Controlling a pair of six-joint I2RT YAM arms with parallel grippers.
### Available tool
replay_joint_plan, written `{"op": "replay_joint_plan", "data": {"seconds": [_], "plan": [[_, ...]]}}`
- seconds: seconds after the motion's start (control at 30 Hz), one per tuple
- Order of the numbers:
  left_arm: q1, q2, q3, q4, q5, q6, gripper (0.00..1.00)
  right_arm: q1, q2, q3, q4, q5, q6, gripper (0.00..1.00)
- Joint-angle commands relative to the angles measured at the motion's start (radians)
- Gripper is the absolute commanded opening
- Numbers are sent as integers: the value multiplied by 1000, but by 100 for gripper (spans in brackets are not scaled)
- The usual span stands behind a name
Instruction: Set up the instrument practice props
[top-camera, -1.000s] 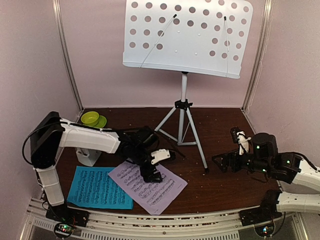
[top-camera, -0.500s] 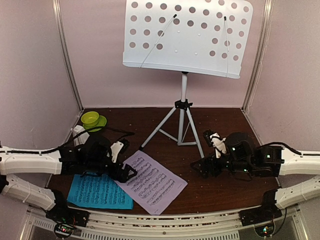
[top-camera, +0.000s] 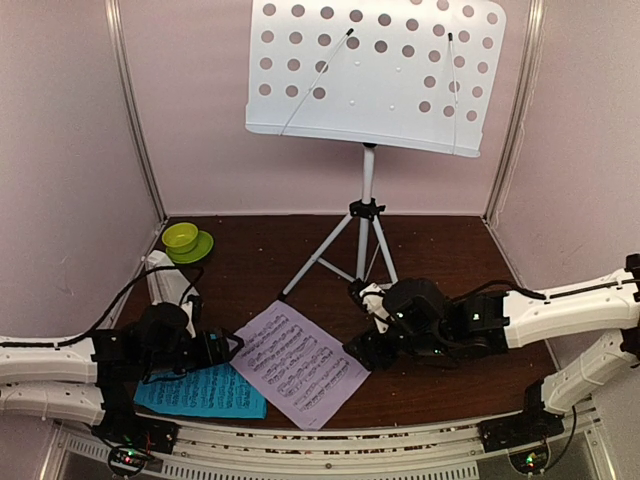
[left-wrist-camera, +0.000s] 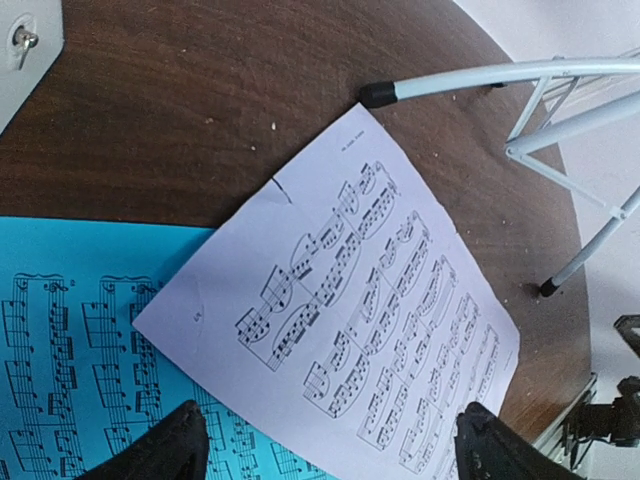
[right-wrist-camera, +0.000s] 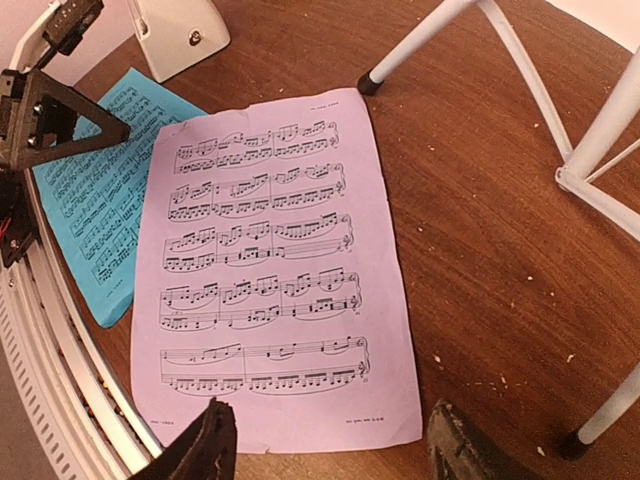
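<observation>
The white perforated music stand (top-camera: 375, 75) stands on its silver tripod (top-camera: 367, 190) at the back. A lilac page (top-camera: 295, 362) lies flat on the brown table, overlapping a cyan page (top-camera: 200, 390) to its left. The white metronome (top-camera: 165, 285) stands behind the cyan page. My left gripper (top-camera: 225, 350) is open and empty, low at the lilac page's left edge; its wrist view shows the lilac page (left-wrist-camera: 350, 300) between the jaws (left-wrist-camera: 335, 445). My right gripper (top-camera: 362, 350) is open and empty at the page's right edge, over the lilac page's (right-wrist-camera: 270, 250) corner (right-wrist-camera: 335, 440).
A lime-green bowl (top-camera: 181, 236) on a saucer (top-camera: 203, 246) sits at the back left. Tripod legs (right-wrist-camera: 420, 40) with black feet (left-wrist-camera: 378, 93) reach down near the lilac page's far corner. Pink walls enclose the table; a metal rail (top-camera: 300, 440) runs along the front edge.
My left arm has pulled back left, off the lilac page to its left edge. My right arm has reached left from the table's right side to the page's right edge.
</observation>
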Motion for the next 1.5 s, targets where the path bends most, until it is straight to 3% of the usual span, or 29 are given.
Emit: {"op": "replay_joint_plan", "data": {"seconds": [0.0,0.27,0.63,1.13,1.33,1.47], "plan": [[3,-27,-61,57,-43,-156,88,20,71,67,-5,36,-21,63],[4,-30,-138,116,-46,-263,87,25,212,145,-60,64,-18,54],[30,4,-218,306,-22,-284,84,28,354,182,-79,76,-12,49],[93,359,-171,648,114,-222,79,28,466,188,-67,21,-41,40],[93,425,-134,783,107,-181,71,29,477,190,-60,13,-54,39],[93,366,-67,687,80,-65,59,28,470,194,-59,12,-55,39]]}}
